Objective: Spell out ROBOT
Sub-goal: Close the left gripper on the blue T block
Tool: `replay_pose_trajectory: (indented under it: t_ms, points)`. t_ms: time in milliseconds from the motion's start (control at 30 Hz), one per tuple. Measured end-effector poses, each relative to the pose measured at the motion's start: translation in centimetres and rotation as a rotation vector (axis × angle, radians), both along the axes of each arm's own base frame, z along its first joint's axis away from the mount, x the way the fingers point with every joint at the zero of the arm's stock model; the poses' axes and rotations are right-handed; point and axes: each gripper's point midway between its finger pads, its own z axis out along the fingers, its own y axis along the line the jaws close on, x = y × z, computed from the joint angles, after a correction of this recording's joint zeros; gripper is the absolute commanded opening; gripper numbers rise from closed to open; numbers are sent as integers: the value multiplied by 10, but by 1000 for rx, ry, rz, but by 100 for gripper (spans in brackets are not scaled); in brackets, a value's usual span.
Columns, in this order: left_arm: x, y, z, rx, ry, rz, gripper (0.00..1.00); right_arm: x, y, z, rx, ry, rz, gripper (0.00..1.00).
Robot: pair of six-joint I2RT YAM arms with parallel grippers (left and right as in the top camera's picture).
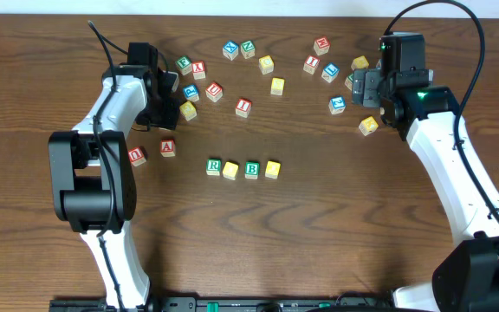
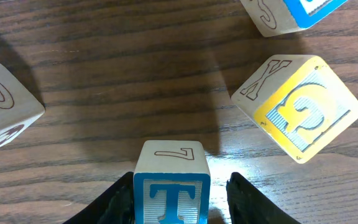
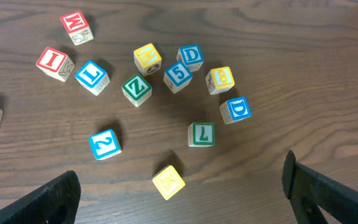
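Left gripper (image 2: pixel 180 186) straddles the T block (image 2: pixel 171 202), fingers apart, not yet pinching, since the row of 4 blocks (image 1: pixel 251 169) needs it last; right gripper (image 3: pixel 180 169) hangs wide open

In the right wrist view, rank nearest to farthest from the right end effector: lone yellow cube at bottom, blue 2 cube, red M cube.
1. Yellow cube, bottom centre, in line with the right end effector's open gap.
2. Blue 2 cube, up and left.
3. Red M cube, far top left.
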Motion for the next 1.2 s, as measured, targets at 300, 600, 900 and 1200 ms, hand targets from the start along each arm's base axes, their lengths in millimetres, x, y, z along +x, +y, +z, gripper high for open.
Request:
replay_pose_trajectory:
  t_ms: [300,600,900,1200]
  points:
    - [0,0,0,0,0,0,33,0,0,0,0,0,0,99]
    - [0,0,0,0,0,0,33,0,0,0,0,0,0,99]
    - [0,0,0,0,0,0,33,0,0,0,0,0,0,99]
    - [0,0,0,0,0,0,32,0,0,0,0,-1,0,99]
